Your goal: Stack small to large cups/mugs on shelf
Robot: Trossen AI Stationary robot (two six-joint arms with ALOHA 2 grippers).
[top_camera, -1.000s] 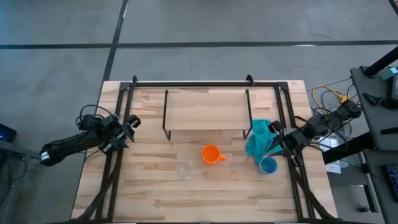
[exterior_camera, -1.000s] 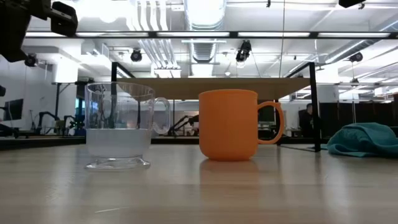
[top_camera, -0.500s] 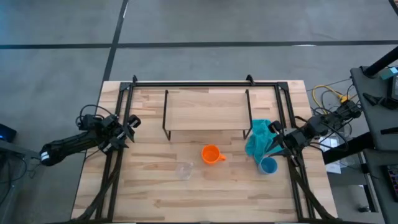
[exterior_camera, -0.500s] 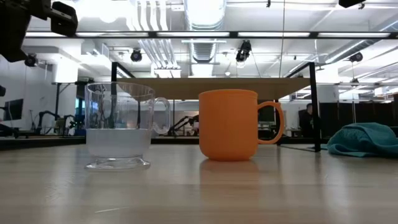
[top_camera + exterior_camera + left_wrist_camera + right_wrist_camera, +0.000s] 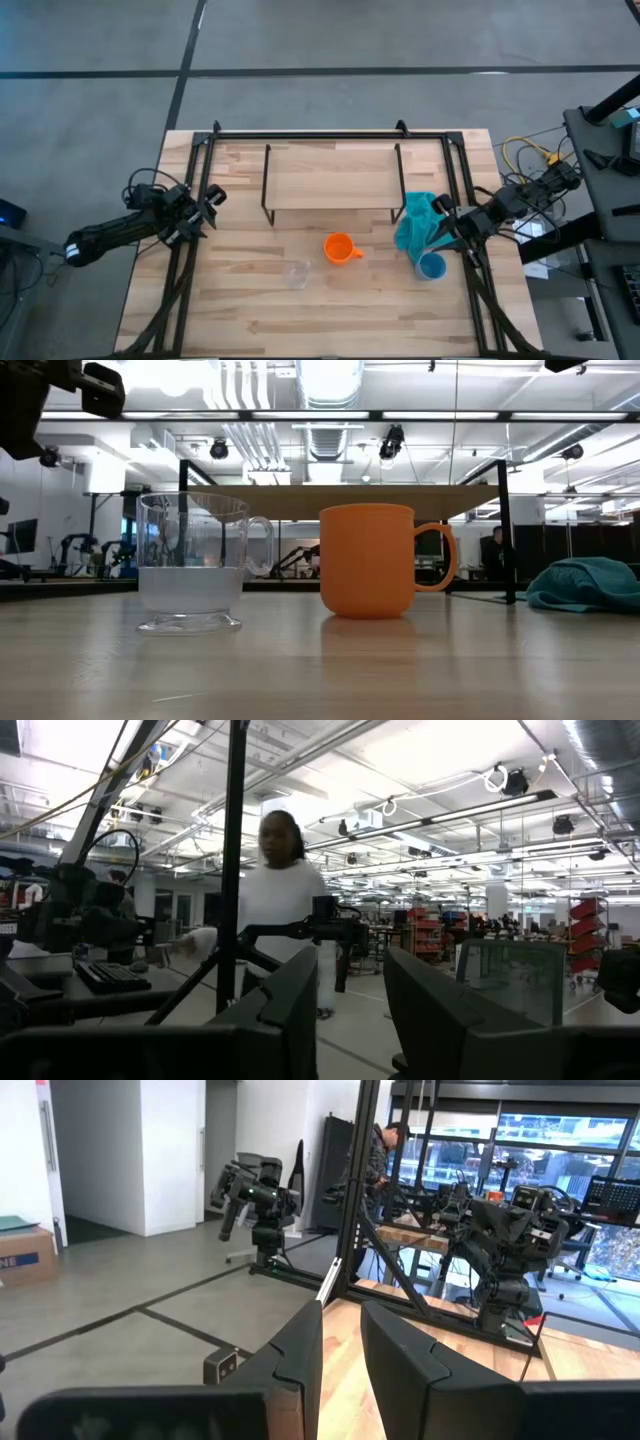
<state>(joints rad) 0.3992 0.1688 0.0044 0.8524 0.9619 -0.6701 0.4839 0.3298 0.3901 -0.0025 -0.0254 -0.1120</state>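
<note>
Three cups stand on their bases on the table in front of the shelf (image 5: 332, 185), a light-wood board on black wire legs. The orange mug (image 5: 340, 248) is in the middle, with its handle toward the right. The clear glass (image 5: 297, 273) is nearer and to its left, and the light blue cup (image 5: 431, 266) is to the right. The low view shows the glass (image 5: 190, 563), the mug (image 5: 370, 560) and the shelf board (image 5: 350, 500) behind them. My left gripper (image 5: 210, 200) waits open over the table's left edge. My right gripper (image 5: 440, 225) is open at the right edge, above the blue cup's far side.
A teal cloth (image 5: 415, 225) lies crumpled between the shelf's right legs and the blue cup, also seen in the low view as the cloth (image 5: 585, 582). The black table frame (image 5: 330, 134) runs along the far and side edges. A person (image 5: 285, 910) stands in the room beyond.
</note>
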